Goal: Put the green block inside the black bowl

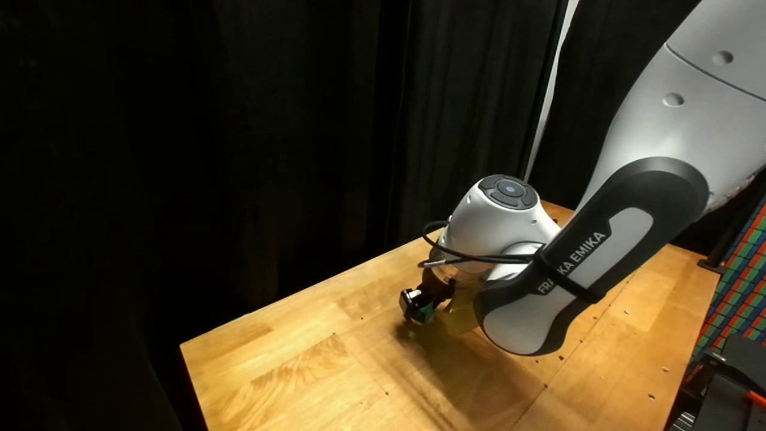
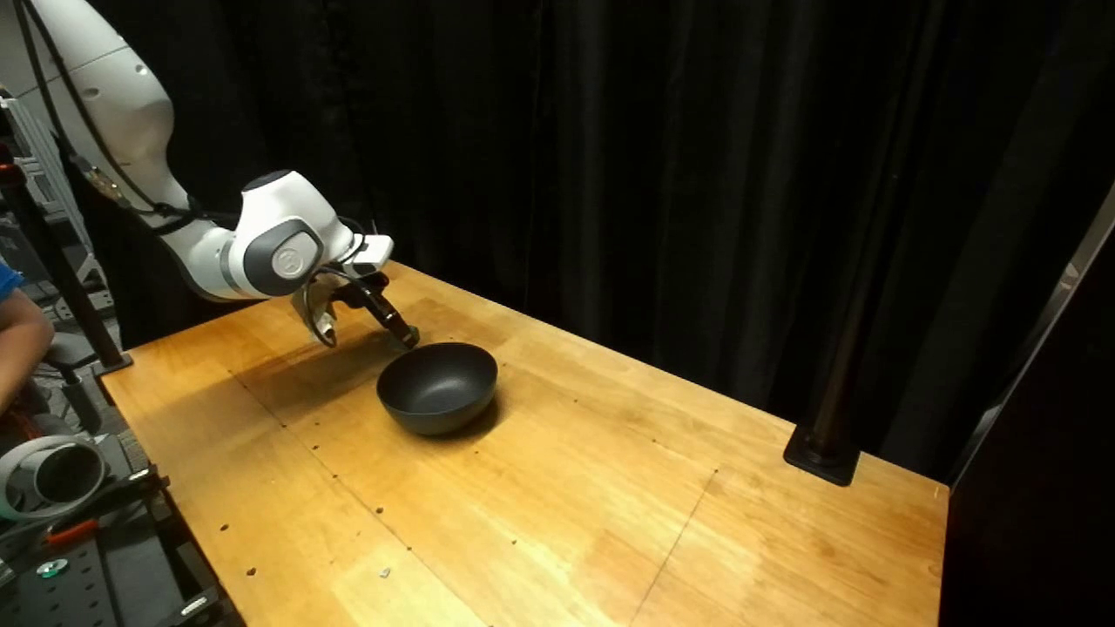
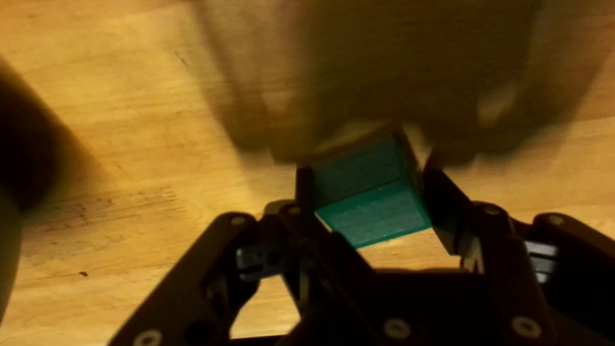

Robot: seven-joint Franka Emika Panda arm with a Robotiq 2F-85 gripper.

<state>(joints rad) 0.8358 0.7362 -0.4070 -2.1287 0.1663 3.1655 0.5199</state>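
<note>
Hand (image 3: 369, 185) was clamped on the green block (image 3: 377, 214), which sat slightly askew in its grip. Black bowl (image 2: 435, 421) stood upright on the wooden counter (image 2: 610, 488), block outside it, near the rim.

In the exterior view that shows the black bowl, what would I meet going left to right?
Person's bare arm, left post's black base, robot arm's round grey joint cap, black bowl, right post's black base.

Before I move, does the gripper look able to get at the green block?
Probably yes: in the wrist view the gripper has the green block between its fingers, and I see nothing in the way. Whether both fingers press it, I can't tell.
</note>
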